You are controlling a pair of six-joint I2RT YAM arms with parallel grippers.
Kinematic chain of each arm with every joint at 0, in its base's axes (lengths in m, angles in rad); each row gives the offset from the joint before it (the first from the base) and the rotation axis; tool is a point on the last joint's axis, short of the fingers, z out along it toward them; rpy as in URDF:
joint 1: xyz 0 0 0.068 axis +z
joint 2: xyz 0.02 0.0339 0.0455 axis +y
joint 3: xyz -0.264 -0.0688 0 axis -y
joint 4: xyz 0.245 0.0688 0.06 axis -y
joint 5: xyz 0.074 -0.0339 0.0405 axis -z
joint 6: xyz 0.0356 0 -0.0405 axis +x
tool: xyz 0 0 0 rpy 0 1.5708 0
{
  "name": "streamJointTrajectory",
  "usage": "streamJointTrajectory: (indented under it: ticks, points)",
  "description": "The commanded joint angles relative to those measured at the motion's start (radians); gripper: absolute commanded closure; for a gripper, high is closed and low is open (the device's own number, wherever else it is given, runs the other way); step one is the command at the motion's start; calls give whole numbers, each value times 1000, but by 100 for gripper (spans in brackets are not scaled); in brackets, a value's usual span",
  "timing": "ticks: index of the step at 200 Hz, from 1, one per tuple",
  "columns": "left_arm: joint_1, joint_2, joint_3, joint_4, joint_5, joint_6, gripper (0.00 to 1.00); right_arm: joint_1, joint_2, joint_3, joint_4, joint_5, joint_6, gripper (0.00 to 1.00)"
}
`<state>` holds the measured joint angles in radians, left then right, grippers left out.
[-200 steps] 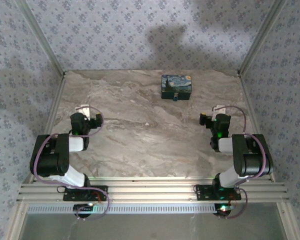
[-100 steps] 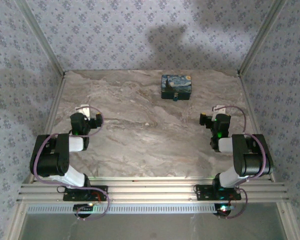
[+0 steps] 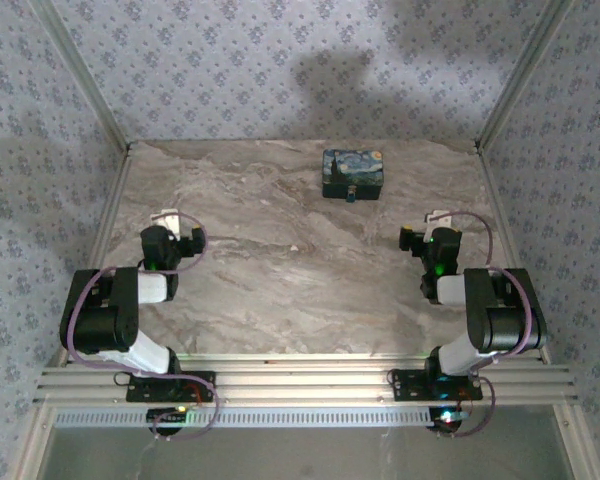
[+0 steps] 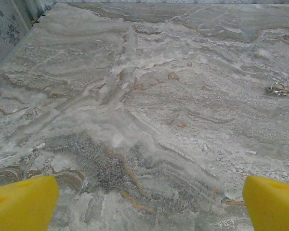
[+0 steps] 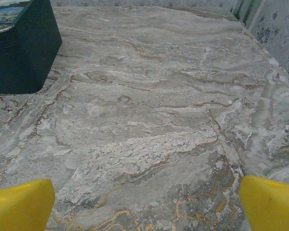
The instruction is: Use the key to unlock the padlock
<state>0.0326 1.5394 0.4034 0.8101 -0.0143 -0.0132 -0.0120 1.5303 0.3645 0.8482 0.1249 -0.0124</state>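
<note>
The padlock is a tiny dark-bluish piece lying against the front of the blue-and-yellow printed box at the table's far side. A small shiny metal piece with a ring, seemingly the key, lies on the marble near mid-table and appears as a pale speck from above. My left gripper rests low at the left, its yellow fingertips spread wide, open and empty. My right gripper sits low at the right, likewise open and empty, with the box's dark side far ahead on its left.
The marble tabletop is enclosed by patterned walls with metal corner posts. Both arm bases stand on the aluminium rail at the near edge. A wide stretch of bare marble separates the two grippers from the box.
</note>
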Motion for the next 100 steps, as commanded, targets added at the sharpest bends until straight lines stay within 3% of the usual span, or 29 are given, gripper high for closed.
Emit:
streamJointTrajectory:
  ticks: [1,46,73,100]
  points:
    - [0,-5,12,0,17,-12,2,-9,-6,13,-4,-16,5,0]
    - [0,-7,12,3,18,-13,2,-8,-36,49,-87,-43,-6,0]
    - [1,-79,95,-197,-9,-28,2,8,-130,229,-471,-6,16,0]
    - [-2,-123,249,-495,17,-47,2,46,-112,492,-840,-12,253,9]
